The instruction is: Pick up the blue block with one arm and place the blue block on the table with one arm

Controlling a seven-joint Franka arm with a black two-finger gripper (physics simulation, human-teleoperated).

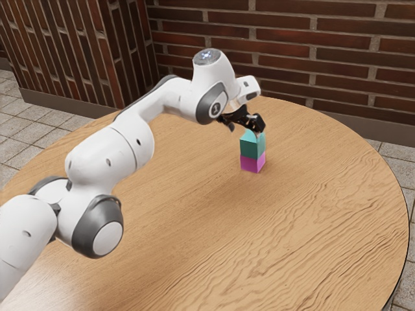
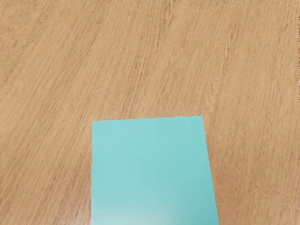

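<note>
from my screen, the biggest thing out there is the dark red brick wall (image 1: pixel 292 52), running along behind everything, with pale floor tiles (image 1: pixel 19 126) showing at its foot. in front stands the round wooden table (image 1: pixel 311 220), its grain plain in both views. my white arm (image 1: pixel 110 159) reaches over it from the exterior view's left, elbow low and wrist raised, bending down at the far end into the black claw (image 1: pixel 246 129). i read the claw as spread, its two fingers standing apart just at the top of the little stack; i cannot tell whether either one touches a side. the blue block (image 1: pixel 251 146), more of a teal, sits on top of the magenta block (image 1: pixel 249 162), faces nearly lined up, and the magenta one rests on the tabletop. so the block i'm after is raised off the wood by its neighbour, right under my hand. the wrist view gives me its pale, flat top close up, with bare wood beyond its edges.
</note>
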